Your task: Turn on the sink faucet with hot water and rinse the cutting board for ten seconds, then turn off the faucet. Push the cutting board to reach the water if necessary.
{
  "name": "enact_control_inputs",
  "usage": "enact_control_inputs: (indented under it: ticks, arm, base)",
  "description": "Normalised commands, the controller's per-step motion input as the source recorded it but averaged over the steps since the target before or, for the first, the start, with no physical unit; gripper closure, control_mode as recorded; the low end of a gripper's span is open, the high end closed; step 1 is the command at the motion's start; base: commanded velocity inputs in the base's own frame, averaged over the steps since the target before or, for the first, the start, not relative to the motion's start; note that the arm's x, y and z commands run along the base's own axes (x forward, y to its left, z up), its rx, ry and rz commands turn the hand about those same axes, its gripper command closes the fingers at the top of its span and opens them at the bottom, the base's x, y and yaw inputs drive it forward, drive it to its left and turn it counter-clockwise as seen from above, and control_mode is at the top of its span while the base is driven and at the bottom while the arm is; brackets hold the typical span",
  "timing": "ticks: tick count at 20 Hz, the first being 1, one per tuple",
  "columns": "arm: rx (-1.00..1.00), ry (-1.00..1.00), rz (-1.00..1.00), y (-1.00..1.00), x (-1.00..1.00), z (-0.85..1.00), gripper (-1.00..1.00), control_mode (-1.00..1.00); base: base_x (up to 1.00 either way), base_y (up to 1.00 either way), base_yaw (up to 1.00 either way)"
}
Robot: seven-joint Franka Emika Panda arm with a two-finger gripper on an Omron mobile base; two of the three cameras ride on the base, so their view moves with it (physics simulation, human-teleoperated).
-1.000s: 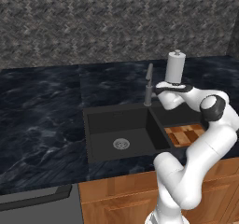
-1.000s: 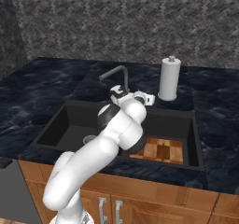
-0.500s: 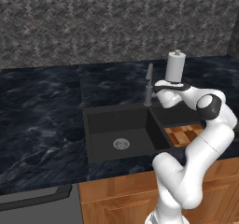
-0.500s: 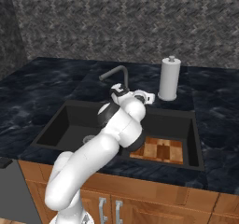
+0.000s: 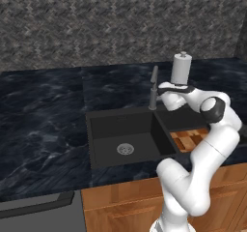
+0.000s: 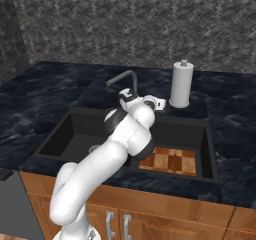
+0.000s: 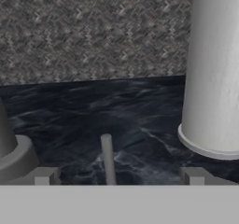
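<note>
The cutting board (image 5: 189,139) is lying dry in the sink (image 5: 126,133), right of the faucet (image 5: 154,87) (no stream running). The gripper (image 7: 114,175) is standing wide and empty around the faucet's lever (image 7: 107,157), so everything is remaining.

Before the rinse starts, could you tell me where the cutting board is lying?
The cutting board lies flat on the floor of the sink's right basin, in front of the white upright cylinder.

- We see the cutting board (image 6: 172,161) lying in the sink's (image 6: 75,134) right basin.
- Behind the sink stands the faucet (image 6: 123,81); the paper roll (image 6: 181,84) stands to its right on the countertop (image 6: 45,84).
</note>
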Motion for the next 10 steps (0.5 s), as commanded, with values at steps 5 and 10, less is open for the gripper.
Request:
enact_control_inputs:
  ticks: [5, 10]
  arm:
    - [0.00, 0.00, 0.00, 0.00, 0.10, 0.00, -1.00, -1.00]
    - [0.00, 0.00, 0.00, 0.00, 0.08, -0.01, -1.00, -1.00]
  base:
    - [0.00, 0.00, 0.00]
    - [0.00, 0.00, 0.00]
